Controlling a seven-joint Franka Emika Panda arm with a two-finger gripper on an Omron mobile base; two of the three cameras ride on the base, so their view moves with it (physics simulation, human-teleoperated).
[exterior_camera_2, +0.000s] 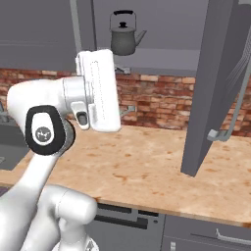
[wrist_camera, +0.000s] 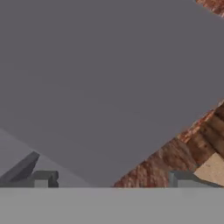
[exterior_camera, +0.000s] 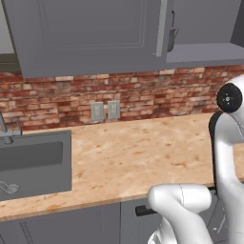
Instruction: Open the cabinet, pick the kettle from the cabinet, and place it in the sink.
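Note:
The dark grey wall cabinet (exterior_camera_2: 162, 29) has its right door (exterior_camera_2: 220, 83) swung open toward me; its left door (exterior_camera: 90, 33) is closed. On the open shelf sits the grey-silver kettle (exterior_camera_2: 125, 35) with its black arched handle; a sliver of the kettle (exterior_camera: 170, 33) shows past the closed door's edge. My gripper (exterior_camera_2: 126, 89) is open and empty, just below the shelf and under the kettle, pointing at the open door. In the hand view the gripper (wrist_camera: 113, 180) faces the open door's grey inner side. The sink (exterior_camera: 33, 164) lies recessed at the counter's far left.
The open door's long bar handle (exterior_camera_2: 236, 100) hangs out over the counter (exterior_camera_2: 147, 166) on the right. A slim faucet (exterior_camera: 5, 126) stands behind the sink. Two wall outlets (exterior_camera: 106, 110) sit on the brick backsplash. Base cabinets (exterior_camera: 71, 226) run below the counter edge.

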